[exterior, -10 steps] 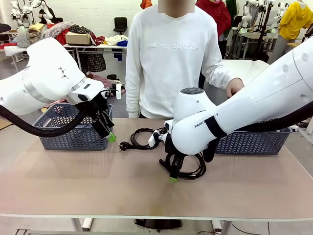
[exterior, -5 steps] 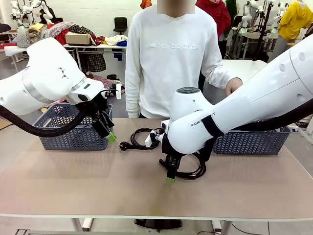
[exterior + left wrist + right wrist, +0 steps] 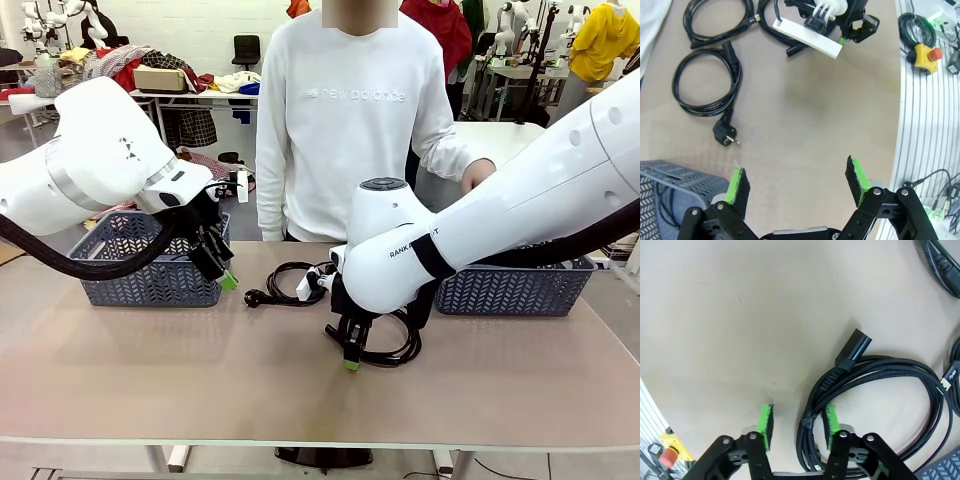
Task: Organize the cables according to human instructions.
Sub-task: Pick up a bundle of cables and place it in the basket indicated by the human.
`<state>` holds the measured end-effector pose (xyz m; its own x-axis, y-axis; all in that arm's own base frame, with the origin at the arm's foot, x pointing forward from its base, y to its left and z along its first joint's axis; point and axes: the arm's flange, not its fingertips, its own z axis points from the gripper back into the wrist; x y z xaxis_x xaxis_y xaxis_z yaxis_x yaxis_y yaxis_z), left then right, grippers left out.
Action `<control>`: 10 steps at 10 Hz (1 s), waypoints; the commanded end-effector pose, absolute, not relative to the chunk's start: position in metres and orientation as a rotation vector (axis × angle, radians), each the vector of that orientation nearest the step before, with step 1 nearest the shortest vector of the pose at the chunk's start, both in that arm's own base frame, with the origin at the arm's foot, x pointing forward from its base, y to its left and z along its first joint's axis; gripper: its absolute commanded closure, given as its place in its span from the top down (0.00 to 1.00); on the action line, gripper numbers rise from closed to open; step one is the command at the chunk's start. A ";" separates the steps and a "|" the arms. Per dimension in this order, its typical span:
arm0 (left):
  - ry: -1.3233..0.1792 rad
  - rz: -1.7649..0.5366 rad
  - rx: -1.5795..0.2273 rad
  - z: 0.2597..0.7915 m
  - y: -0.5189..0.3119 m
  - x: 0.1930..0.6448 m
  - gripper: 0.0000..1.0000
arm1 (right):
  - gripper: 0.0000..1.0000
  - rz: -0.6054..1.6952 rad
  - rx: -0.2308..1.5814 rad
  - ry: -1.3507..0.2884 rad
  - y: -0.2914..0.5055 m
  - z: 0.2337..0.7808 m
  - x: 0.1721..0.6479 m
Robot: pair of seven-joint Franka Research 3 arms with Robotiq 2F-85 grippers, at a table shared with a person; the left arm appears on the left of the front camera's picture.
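Locate the left jaws above the tabletop (image 3: 200,400), beside the left grey basket (image 3: 150,275). Read as fully released: green pads (image 3: 738,186) wide apart, nothing between them.

Locate the right jaws down at mid-tabletop, on the near coiled cable (image 3: 880,390). Read as half-closed astride the coil's edge strands, with one pad against the strands. Note bare tabletop between the other pad and the cord; not clamped.

Find the second coiled cable (image 3: 290,280) flat on the tabletop just behind the near one, its plug (image 3: 255,297) toward the left basket.

Find the right grey basket (image 3: 520,290) behind the right arm.

Note the person (image 3: 350,120) standing at the far edge.
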<state>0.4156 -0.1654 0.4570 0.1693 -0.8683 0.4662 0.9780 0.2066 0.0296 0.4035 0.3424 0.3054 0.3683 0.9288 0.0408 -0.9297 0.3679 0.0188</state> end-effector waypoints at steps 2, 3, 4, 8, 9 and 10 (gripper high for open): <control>-0.426 -1.340 -0.309 0.459 -0.164 0.417 1.00 | 0.26 1.178 0.030 -0.004 0.348 0.305 0.406; -0.426 -1.340 -0.309 0.459 -0.164 0.417 1.00 | 0.12 1.178 0.031 0.001 0.348 0.305 0.406; -0.426 -1.340 -0.309 0.459 -0.164 0.417 1.00 | 0.06 1.176 0.034 0.000 0.348 0.307 0.405; -0.426 -1.340 -0.309 0.459 -0.164 0.417 1.00 | 0.00 1.178 0.087 0.003 0.339 0.335 0.384; -0.426 -1.340 -0.309 0.459 -0.164 0.417 1.00 | 0.00 1.194 0.083 -0.043 0.329 0.354 0.375; -0.426 -1.340 -0.309 0.459 -0.164 0.417 1.00 | 0.00 1.237 0.098 -0.077 0.315 0.374 0.373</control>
<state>0.4156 -0.1655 0.4570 0.1693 -0.8683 0.4662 0.9780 0.2066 0.0296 0.3853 0.3409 0.3483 0.3680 0.9274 0.0668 -0.9298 0.3665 0.0336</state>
